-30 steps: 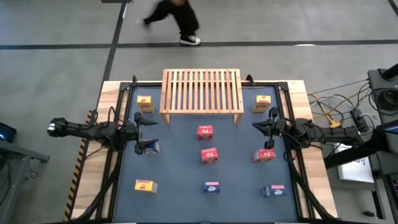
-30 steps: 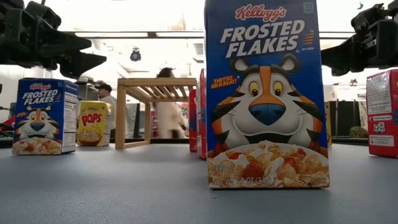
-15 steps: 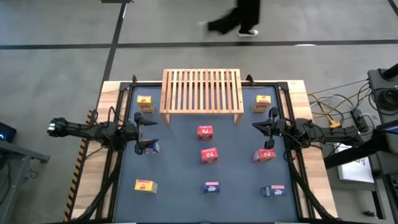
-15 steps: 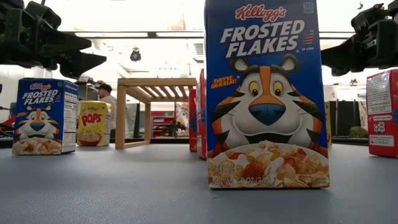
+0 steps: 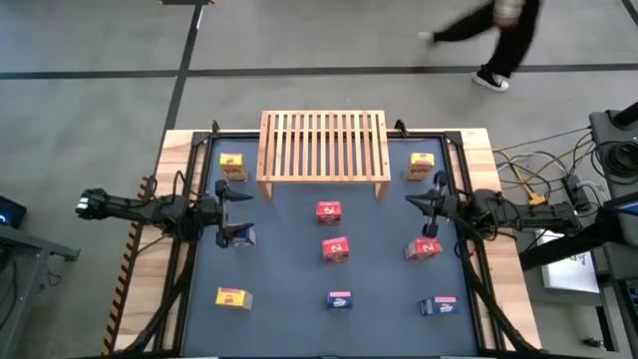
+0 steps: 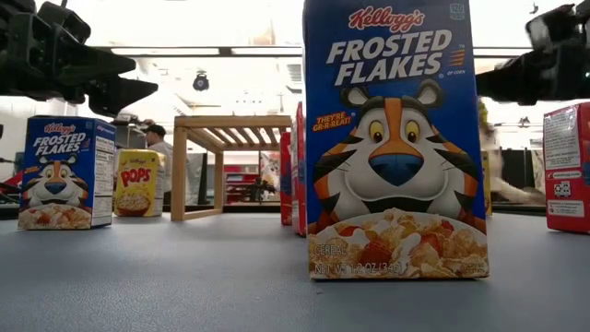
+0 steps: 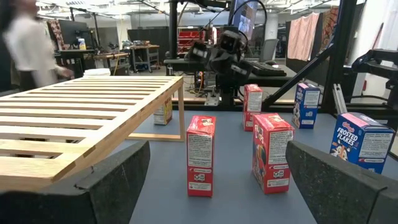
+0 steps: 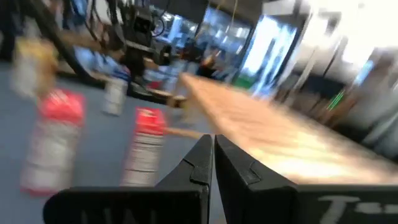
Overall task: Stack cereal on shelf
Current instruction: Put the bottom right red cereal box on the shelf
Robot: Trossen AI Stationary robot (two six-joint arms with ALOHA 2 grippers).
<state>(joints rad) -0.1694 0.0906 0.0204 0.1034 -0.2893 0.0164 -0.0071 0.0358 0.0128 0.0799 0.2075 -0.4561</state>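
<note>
Light wooden slatted rack (image 5: 323, 146) at table's far edge, top bare. Nine small red, yellow, blue cardboard cereal boxes (image 5: 335, 249) on table around/in front of rack. L gripper (image 5: 239, 210) released, front-left of rack; R gripper (image 5: 420, 206) clenched, empty, front-right.

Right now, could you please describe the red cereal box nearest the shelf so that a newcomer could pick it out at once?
Start at the wooden slatted shelf at the far edge of the table. Just in front of its middle stand two red cereal boxes in a line running toward the near edge. The one meant is the red box closest to the shelf; the other red box stands farther from the shelf, in front of it.
</note>
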